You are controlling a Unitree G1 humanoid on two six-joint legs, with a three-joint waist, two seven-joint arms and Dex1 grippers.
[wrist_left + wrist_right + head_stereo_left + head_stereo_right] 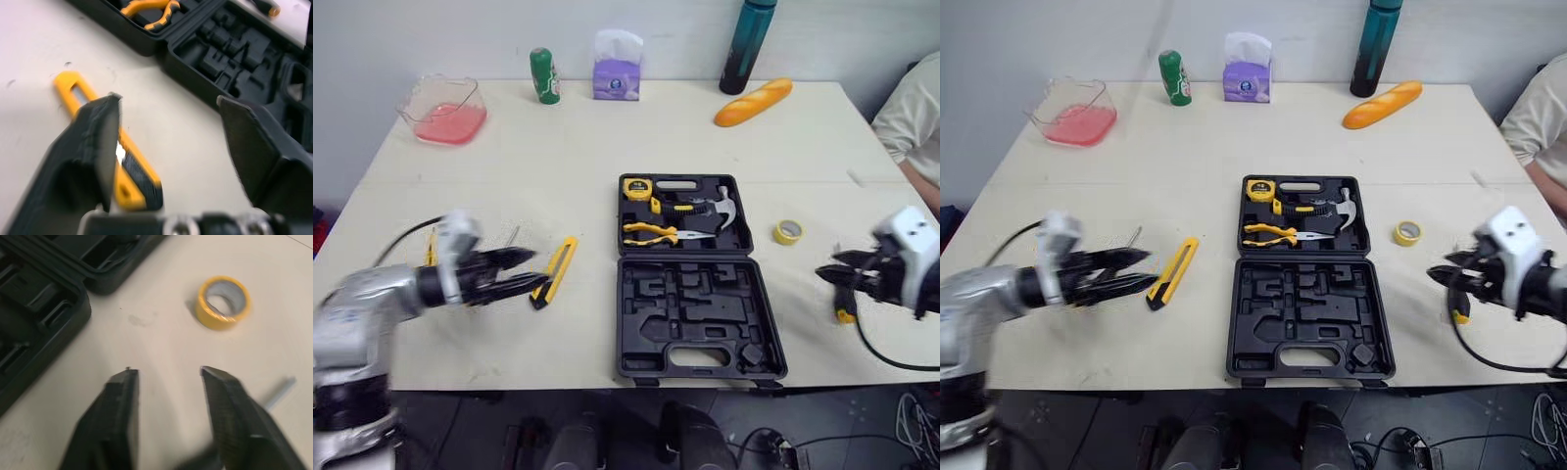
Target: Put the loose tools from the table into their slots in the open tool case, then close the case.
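Left wrist view: your left gripper (168, 100) is spread wide with nothing held. The yellow utility knife (73, 89) lies flat on the table (558, 147) and runs under one finger (93, 147).
Left gripper, head views: the tips point toward the tool case (685, 294), just beside the knife's near end. You can't tell from here whether they touch it.
Right wrist view: your right gripper (168, 373) is also spread and empty, over bare table. The yellow tape roll (223, 301) lies beyond the tips, apart from them.
Metal shaft (279, 390): thin, on the table beside one right finger. Which tool it belongs to isn't readable.
Right gripper, head views: right of the case, tips toward it. A yellow-handled item (845, 315) lies just below it, partly hidden.
Utility knife: on the table left of the case, tilted, between the left gripper and the case.
Tool case: open flat mid-table, hinge across the middle.
Far half: tape measure (636, 188), hammer (720, 204) and pliers (651, 232) are seated.
Near half: black moulded slots showing.
Tape roll: on the table just right of the far half, between the case and the right gripper.
Table back edge: clear tub of pink liquid (445, 110), green bottle (544, 76), purple tissue pack (617, 69), teal flask (747, 47), baguette (754, 102).
Person: a sleeve (920, 113) at the right edge.
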